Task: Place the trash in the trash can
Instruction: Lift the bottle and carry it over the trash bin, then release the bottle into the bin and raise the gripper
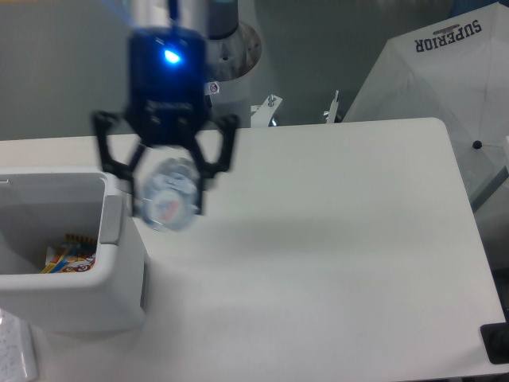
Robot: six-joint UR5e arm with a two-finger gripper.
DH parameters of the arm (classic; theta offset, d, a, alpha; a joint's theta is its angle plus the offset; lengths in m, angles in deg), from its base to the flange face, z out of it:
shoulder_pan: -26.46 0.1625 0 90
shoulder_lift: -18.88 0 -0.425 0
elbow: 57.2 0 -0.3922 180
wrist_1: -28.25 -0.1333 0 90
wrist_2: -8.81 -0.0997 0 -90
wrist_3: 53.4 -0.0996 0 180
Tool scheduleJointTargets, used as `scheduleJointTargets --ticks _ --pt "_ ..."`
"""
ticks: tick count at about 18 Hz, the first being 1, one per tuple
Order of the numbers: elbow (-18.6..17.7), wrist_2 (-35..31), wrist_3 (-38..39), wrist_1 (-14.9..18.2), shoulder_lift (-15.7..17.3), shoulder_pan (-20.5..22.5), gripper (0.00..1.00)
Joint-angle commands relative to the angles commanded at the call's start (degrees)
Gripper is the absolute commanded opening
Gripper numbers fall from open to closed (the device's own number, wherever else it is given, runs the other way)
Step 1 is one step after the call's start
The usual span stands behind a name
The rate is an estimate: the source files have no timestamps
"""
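Observation:
My gripper (165, 191) hangs high over the table's left part, blurred by motion, shut on the clear plastic bottle (167, 199), whose end faces the camera. It sits just right of the trash can's right rim. The white trash can (119, 302) stands at the table's left front with a grey side handle (112, 217). Inside it lies the blue-orange snack packet (70, 257), partly hidden by the can's front wall.
A white umbrella (445, 87) lettered SUPERIOR stands off the table's right back corner. The arm's base (231, 48) rises behind the table's back edge. A dark object (497, 342) sits at the lower right corner.

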Motion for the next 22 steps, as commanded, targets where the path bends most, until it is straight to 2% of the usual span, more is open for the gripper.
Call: scheduleJointTargets --ticks 2,8,13,14,15,16,17,22 --pt "0.1 0.0 -0.4 0.0 -0.6 -2.9 0.65" --pt "1.3 1.1 -0.4 -0.1 -2.8 -6.8 0.66" --pt "1.3 1.1 -0.4 -0.1 -4.4 -7.9 0.69" --pt "1.4 1.1 -0.5 -0.1 -4.6 -8.0 0.74" --pt "1.3 1.1 -0.8 -0.1 -4.9 -8.0 0.89" --pt "1.3 1.1 -0.9 -0.1 -4.9 -8.0 0.97" --pt "1.3 1.1 -0.9 -0.1 -4.9 -8.0 1.0" --pt "1.5 0.9 -1.2 -0.1 -4.7 -7.9 1.0"
